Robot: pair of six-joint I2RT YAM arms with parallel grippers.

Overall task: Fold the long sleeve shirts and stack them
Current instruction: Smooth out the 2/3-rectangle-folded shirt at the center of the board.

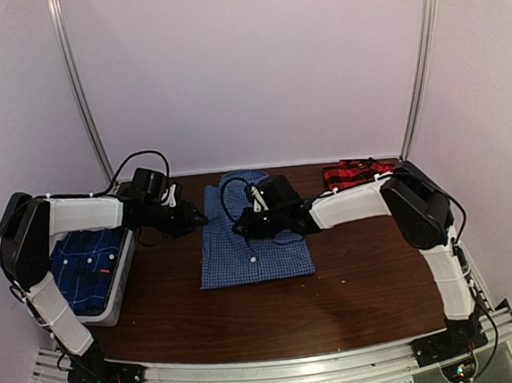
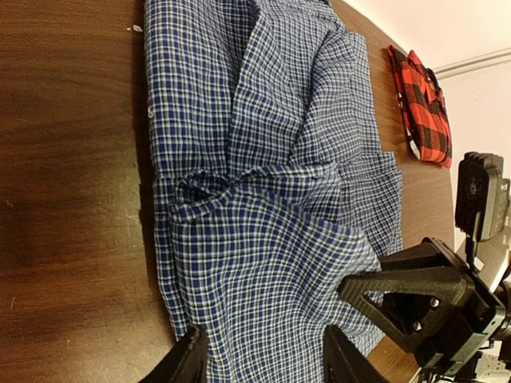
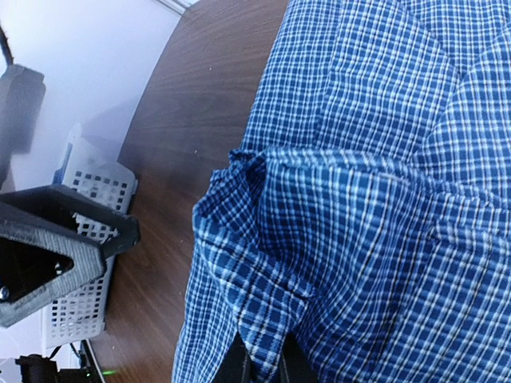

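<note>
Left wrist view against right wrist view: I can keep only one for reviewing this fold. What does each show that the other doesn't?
Only the left wrist view: the red-and-black plaid shirt lying apart from the one being folded, and the left gripper open over the cloth's edge. Only the right wrist view: the white basket, and how the right gripper pinches a raised fold. Both: the blue-and-white gingham shirt on the brown table, plus part of the opposite gripper's black body.
</note>
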